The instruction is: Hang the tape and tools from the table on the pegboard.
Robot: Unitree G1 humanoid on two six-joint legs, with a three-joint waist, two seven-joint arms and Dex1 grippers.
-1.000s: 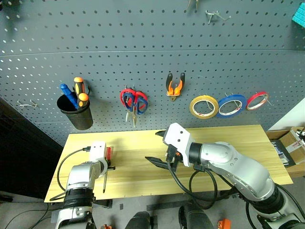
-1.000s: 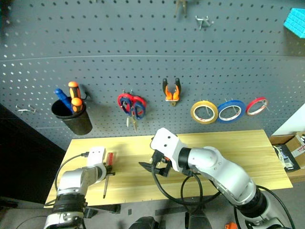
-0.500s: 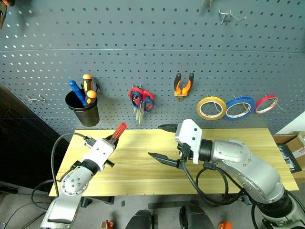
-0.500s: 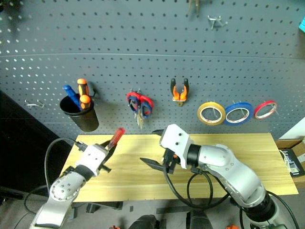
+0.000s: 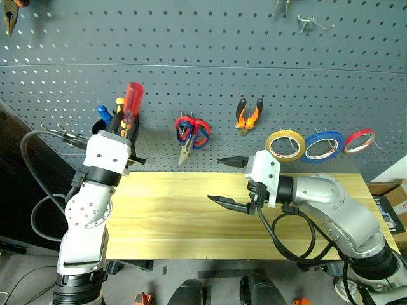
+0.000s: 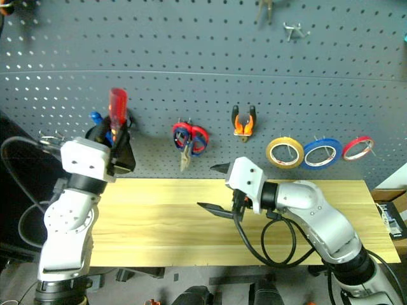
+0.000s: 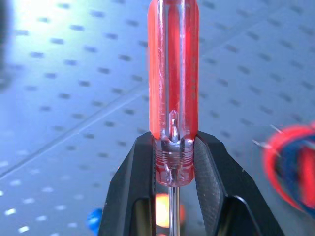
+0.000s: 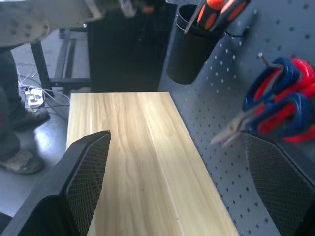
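My left gripper [image 7: 172, 147] is shut on the slim screwdriver [image 7: 173, 73], clamping the base of its red handle. It holds the handle [image 5: 133, 96] upright in front of the dark grey pegboard [image 5: 191, 57], just above the black cup [image 6: 124, 157]. On the board hang the yellow tape [image 5: 287, 145], the small orange-and-black pliers [image 5: 248, 115] and the blue-handled scissors [image 8: 275, 93], which share a hook with a red-handled pair. My right gripper [image 5: 216, 180] stands open over the middle of the wooden table [image 5: 165, 216], pointing left with nothing between its fingers.
The black cup [image 8: 189, 49] holds orange- and blue-handled screwdrivers. A blue tape roll [image 5: 324, 145] and a red one [image 5: 360, 140] hang right of the yellow tape. Bare hooks [image 5: 311, 24] sit high on the board. A person's legs [image 8: 15, 123] stand by the table's near edge.
My left arm has lifted the screwdriver from the tabletop up to the pegboard and turned its handle upward. The right gripper has barely moved and stays open. The camera view has shifted.
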